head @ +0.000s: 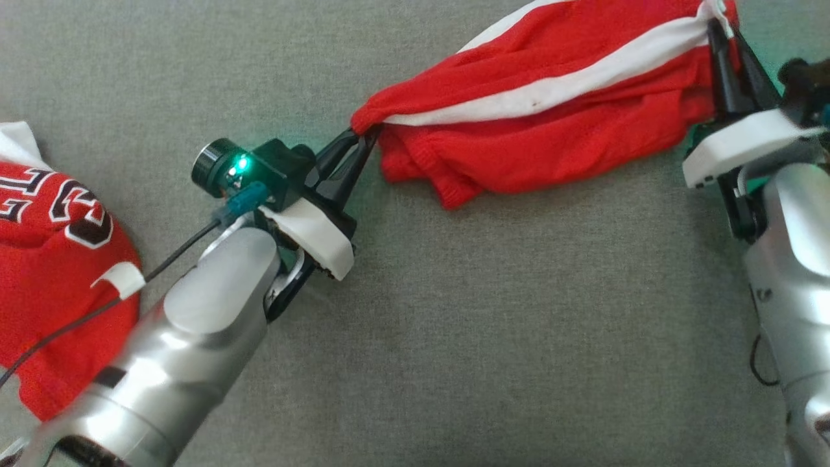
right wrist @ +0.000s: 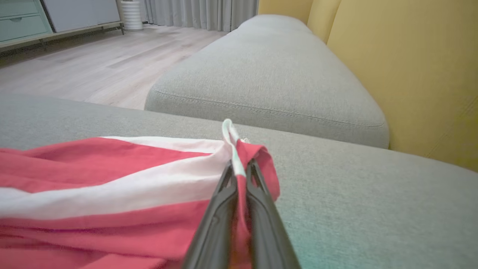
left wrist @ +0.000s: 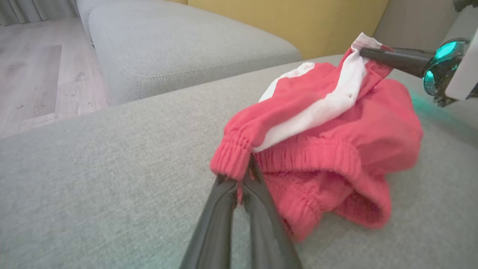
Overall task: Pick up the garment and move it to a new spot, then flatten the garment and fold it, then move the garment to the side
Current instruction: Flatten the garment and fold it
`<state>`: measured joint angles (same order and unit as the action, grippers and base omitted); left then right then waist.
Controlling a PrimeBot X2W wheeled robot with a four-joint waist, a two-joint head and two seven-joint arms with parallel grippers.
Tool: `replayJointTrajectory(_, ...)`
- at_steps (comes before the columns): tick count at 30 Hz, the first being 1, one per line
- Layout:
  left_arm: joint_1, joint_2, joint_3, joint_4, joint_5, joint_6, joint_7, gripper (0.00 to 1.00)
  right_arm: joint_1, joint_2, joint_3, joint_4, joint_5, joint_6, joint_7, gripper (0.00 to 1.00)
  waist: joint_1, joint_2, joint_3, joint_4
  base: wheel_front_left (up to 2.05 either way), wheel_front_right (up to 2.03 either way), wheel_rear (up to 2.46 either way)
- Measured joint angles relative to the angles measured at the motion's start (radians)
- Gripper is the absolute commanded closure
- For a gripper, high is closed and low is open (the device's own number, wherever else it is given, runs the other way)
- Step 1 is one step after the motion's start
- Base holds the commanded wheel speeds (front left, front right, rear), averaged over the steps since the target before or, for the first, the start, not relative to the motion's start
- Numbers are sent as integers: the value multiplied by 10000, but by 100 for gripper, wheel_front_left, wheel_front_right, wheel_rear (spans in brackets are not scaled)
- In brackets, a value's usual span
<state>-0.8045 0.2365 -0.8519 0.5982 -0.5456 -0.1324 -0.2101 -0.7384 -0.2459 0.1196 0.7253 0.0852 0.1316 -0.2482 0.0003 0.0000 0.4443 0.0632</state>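
We found the robot mid-job on the grey sofa cushion (head: 454, 337), with a pair of red shorts (head: 551, 130) strung between its two arms toward the cushion's far right corner. The left claw (head: 363, 136) was pressed together on the ribbed waistband at one end. The right claw (head: 714, 26) pinched the white side stripe at the other end. Most of the cloth sagged in folds onto the cushion between them.

By our reading the pick-up was done and the shorts were being carried or drawn out. The flattening, the folding and the move aside had yet to be done, since the cloth lay bunched rather than smooth.

A red jersey (head: 58, 259) with outlined white lettering lay rumpled by the cushion's left side, partly under the left forearm and touched by neither claw. We could not tell whether it had been dealt with or awaited its turn.
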Motion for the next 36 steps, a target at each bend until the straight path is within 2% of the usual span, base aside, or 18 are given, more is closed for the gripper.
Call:
replayJointTrajectory(1,-105,-40,-81,232,0,0,-63,100,-155,8,40,194,0,0,0,85,0,0,77,17,0,0,0)
replayJointTrajectory(2,-177,-73,-134,451,0,0,-132,100,-290,25,52,355,0,0,-10,75,0,0,136,26,0,0,0)
replayJointTrajectory(3,-217,-117,-167,652,0,0,-199,100,-394,54,58,441,-2,0,-15,56,0,0,175,27,0,0,0)
replayJointTrajectory(4,-234,-167,-199,830,0,0,-219,74,-473,102,61,491,-2,0,-25,0,0,0,188,16,0,0,0)
replayJointTrajectory(5,-239,-226,-222,974,0,0,-280,74,-525,151,56,506,-2,0,-25,0,-1,0,186,3,0,0,0)
replayJointTrajectory(6,-241,-288,-244,1078,-2,0,-305,64,-533,178,13,499,-12,0,-25,0,-3,0,167,-6,0,0,0)
replayJointTrajectory(7,-241,-318,-284,1160,-8,0,-309,44,-523,209,-113,460,-86,0,-25,0,-3,0,137,-17,0,0,0)
replayJointTrajectory(8,-240,-332,-334,1244,-36,0,-366,5,-500,236,-299,382,-188,0,-27,0,-2,0,96,-26,0,0,0)
replayJointTrajectory(9,-237,-345,-387,1325,-98,0,-391,0,-485,244,-435,322,-280,0,-27,0,-2,0,40,-32,0,0,0)
replayJointTrajectory(12,29,-351,-424,1321,-65,6,-393,0,-9,481,-1072,224,-353,0,-29,0,-3,0,-306,-44,0,0,0)
replayJointTrajectory(15,614,-345,79,558,209,297,-397,0,910,700,-1551,174,-238,0,-29,0,-4,0,-650,-20,0,0,0)
replayJointTrajectory(20,2293,-326,1231,-1394,1032,1375,-426,0,2147,903,-1925,288,399,0,-27,0,-6,0,-1298,113,0,0,0)
replayJointTrajectory(23,3599,-407,2109,-2767,1532,2090,-439,0,2416,865,-2065,337,738,0,-27,0,-7,1,-1603,326,0,0,0)
replayJointTrajectory(26,4906,-685,2924,-4008,1937,2583,-454,0,2373,767,-2266,401,1191,0,-27,0,-6,1,-1752,690,0,0,0)
replayJointTrajectory(31,6595,-1304,3628,-5544,2698,2974,-466,0,2050,255,-2871,1035,1223,0,-17,0,-5,1,-1791,1373,0,0,0)
replayJointTrajectory(36,6933,-1463,3503,-6134,4073,2941,-466,0,875,-268,-3793,1910,485,0,123,0,-4,1,-1599,1990,0,0,0)
